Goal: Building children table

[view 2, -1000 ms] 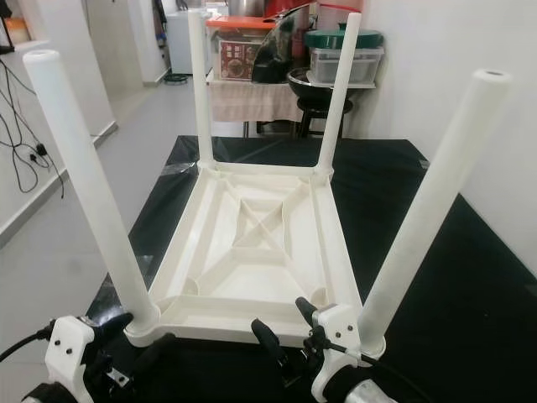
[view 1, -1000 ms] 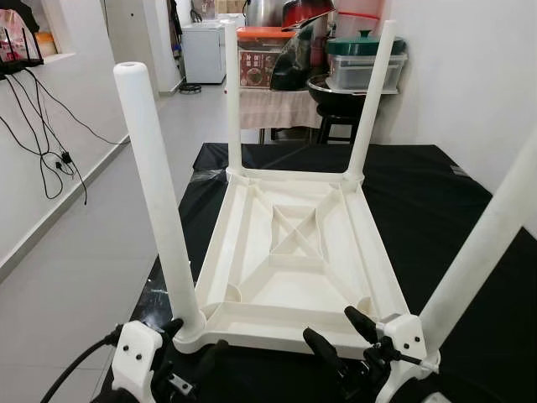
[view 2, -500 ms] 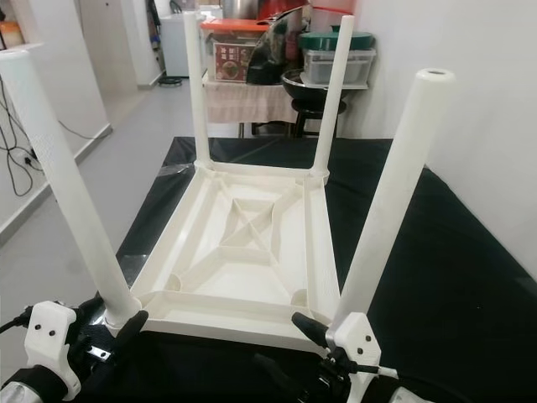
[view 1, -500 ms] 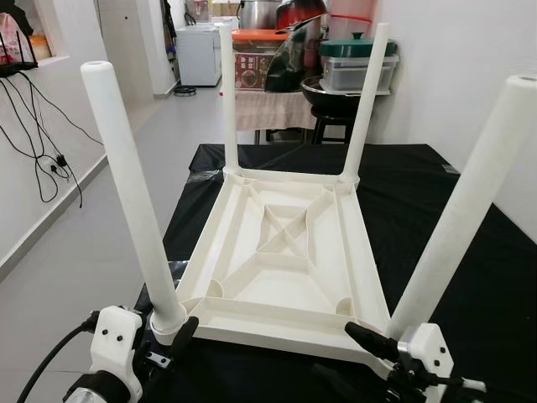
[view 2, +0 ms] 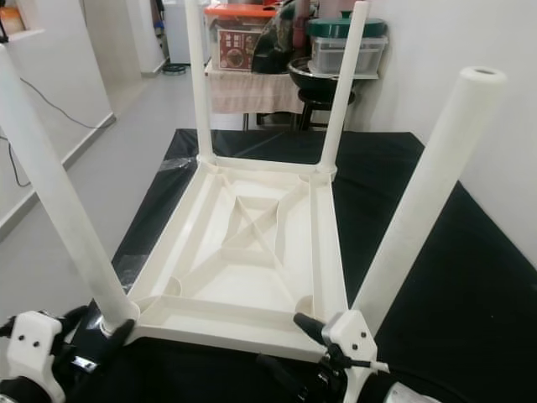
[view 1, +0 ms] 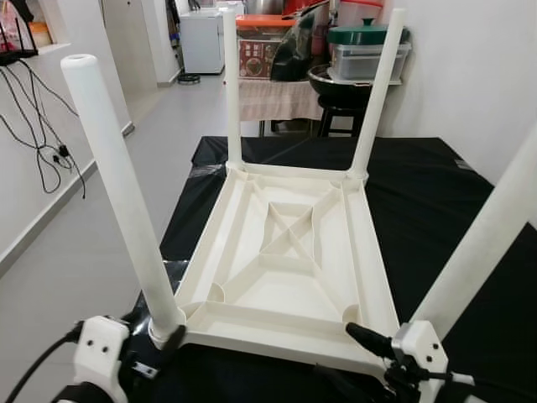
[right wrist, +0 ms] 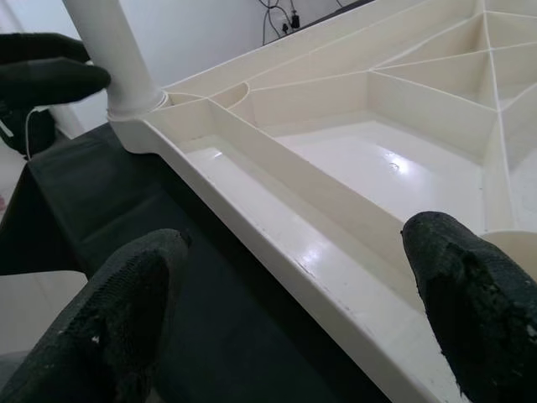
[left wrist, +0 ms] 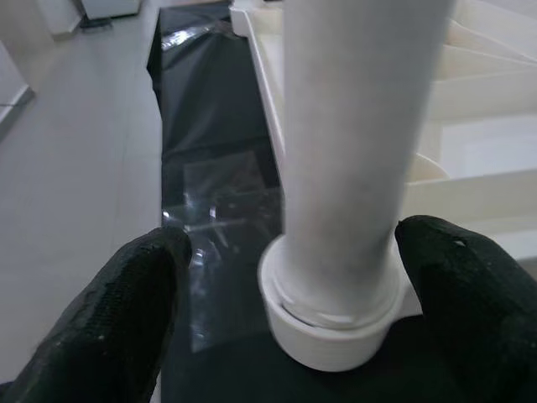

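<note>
White plastic, moulded and hollow: the table point(view 1: 289, 252) lies upside down on the desk point(view 1: 436, 201), which is covered in black cloth, and its four legs point up. It looks light and stiff, but smooth, so it can slip in black fingers. The ribbed underside faces up, and its long axis runs from near to far.

The near left leg point(view 1: 117, 185) leans out to the left, and the two far legs stand almost upright. The near right leg point(view 2: 428, 193) leans out to the right, so I judge it is not fully seated in its socket.

The left gripper point(left wrist: 294, 277) has its jaws open on both sides of the near left leg, low at the socket collar point(left wrist: 331, 323); I cannot tell if the fingers point(left wrist: 126, 311) touch it. The right gripper point(right wrist: 285, 285) is also open, and it hovers near the near rim point(right wrist: 319, 252) of the table, grasping nothing.

The best hold, I think, is low on a leg, near the socket, where the round tube is most rigid. A hold high on the leg would bend it sideways.
</note>
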Tool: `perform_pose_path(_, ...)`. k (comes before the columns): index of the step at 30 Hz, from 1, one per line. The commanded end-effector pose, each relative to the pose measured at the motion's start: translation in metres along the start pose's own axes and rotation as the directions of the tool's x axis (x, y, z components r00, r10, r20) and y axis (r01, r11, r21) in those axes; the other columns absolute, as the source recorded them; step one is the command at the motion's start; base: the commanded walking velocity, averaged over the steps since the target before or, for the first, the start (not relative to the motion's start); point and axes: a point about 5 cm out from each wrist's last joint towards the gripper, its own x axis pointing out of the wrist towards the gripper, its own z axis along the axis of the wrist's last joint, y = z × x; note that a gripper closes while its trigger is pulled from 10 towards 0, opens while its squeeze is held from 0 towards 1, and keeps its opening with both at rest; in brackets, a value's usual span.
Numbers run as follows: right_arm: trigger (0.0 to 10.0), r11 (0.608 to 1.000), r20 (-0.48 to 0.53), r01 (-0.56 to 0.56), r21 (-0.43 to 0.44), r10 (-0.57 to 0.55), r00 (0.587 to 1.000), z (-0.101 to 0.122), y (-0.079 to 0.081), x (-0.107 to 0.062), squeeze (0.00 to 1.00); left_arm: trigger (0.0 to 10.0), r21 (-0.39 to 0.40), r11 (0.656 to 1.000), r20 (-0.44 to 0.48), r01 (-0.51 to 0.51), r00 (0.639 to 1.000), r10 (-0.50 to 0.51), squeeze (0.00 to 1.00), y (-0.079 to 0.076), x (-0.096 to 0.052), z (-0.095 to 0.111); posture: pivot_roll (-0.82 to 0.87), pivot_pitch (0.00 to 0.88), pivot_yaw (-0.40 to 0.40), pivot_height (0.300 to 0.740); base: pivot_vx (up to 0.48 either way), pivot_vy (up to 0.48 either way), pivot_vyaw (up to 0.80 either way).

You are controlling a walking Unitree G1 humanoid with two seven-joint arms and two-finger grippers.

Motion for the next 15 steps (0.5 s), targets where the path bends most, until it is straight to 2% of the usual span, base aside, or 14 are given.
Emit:
perform_pose_path(1,10.0,1.000,-0.013,0.007,0.007,-0.007,1.000,-0.001,-0.003,-0.001,0.00,10.0,0.015,1.000,-0.014,0.005,1.000,-0.004,0.00,0.002,0.003,-0.004,-0.08,0.000,-0.040,0.740,0.000,0.000,0.00)
perform_pose_path(2,10.0,1.000,-0.013,0.007,0.007,-0.007,1.000,-0.001,-0.003,-0.001,0.00,10.0,0.015,1.000,-0.014,0.005,1.000,-0.004,0.00,0.002,0.003,-0.004,-0.08,0.000,-0.040,0.740,0.000,0.000,0.00)
perform_pose_path(6,10.0,1.000,0.006,0.009,0.015,-0.009,1.000,0.003,-0.003,-0.001,0.00,10.0,0.017,0.999,0.019,0.042,0.999,-0.042,0.00,0.001,0.023,0.000,-0.10,0.000,-0.033,0.740,0.000,0.000,0.00)
perform_pose_path(8,10.0,1.000,0.008,0.007,0.017,-0.007,1.000,0.003,-0.003,-0.002,0.00,10.0,0.016,0.998,0.020,0.057,0.998,-0.057,0.00,-0.001,0.027,-0.001,-0.10,0.000,-0.033,0.740,0.000,0.000,0.00)
perform_pose_path(10,10.0,1.000,0.003,-0.006,0.024,0.006,1.000,0.003,-0.001,-0.006,0.00,10.0,0.015,0.997,0.011,0.076,0.997,-0.076,0.00,-0.002,0.030,-0.004,-0.12,0.000,-0.022,0.740,0.000,0.000,0.00)
perform_pose_path(14,10.0,0.999,-0.042,-0.027,0.035,0.028,0.999,0.002,0.002,-0.026,0.00,10.0,0.022,0.994,-0.009,0.107,0.994,-0.107,0.00,-0.003,0.034,-0.008,-0.15,0.000,-0.003,0.740,0.000,0.000,0.00)
perform_pose_path(15,10.0,0.999,-0.042,-0.027,0.035,0.028,0.999,0.002,0.002,-0.026,0.00,10.0,0.022,0.994,-0.009,0.107,0.994,-0.107,0.00,-0.003,0.034,-0.008,-0.15,0.000,-0.003,0.740,0.000,0.000,0.00)
